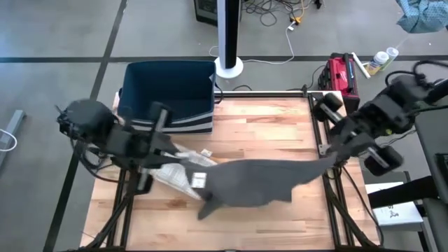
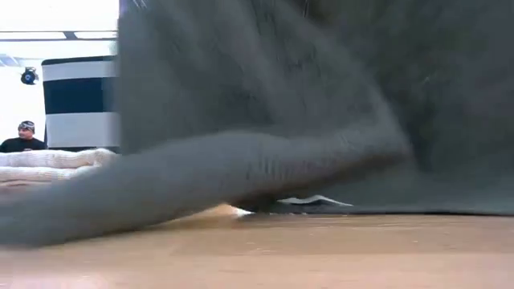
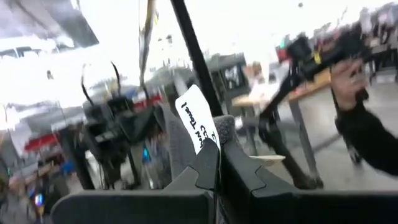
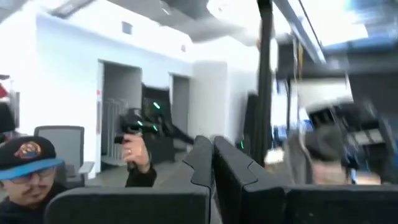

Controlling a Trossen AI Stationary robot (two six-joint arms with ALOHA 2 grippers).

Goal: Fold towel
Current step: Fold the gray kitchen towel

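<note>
Over the middle of the wooden table (image 1: 280, 126) in the high view, a grey towel (image 1: 255, 182) is stretched between both arms, one end lifted toward the right edge, the other bunched near the left-centre. Left gripper (image 1: 183, 159) sits over the left part of the table, fingers pinched together on the towel's end beside a white label (image 1: 198, 180). Right gripper (image 1: 330, 155) is at the right edge, fingers closed on the towel's far corner. A dark blue bin (image 1: 168, 94) with striped fabric at its front stands at the table's back-left corner. A white post base (image 1: 228, 68) and a red case (image 1: 341, 72) stand on the floor behind the table.

Low view: towel (image 2: 321, 112) hangs across most of the frame, its lower fold touching the table (image 2: 257, 249). The striped bin (image 2: 80, 100) shows behind it at left, folded white cloths (image 2: 48, 164) in front of it, and a person (image 2: 24, 138) in the room beyond.

Left wrist view: closed fingers (image 3: 208, 168) clamp grey fabric with a white handwritten tag (image 3: 198, 118) sticking up. A person's hand (image 3: 348, 81) holds a dark device in the background.

Right wrist view: fingers (image 4: 211, 165) are pressed shut; grip contents cannot be told here. A person in a cap (image 4: 28, 171) is nearby, and a raised hand (image 4: 135, 155) holds a dark device.
</note>
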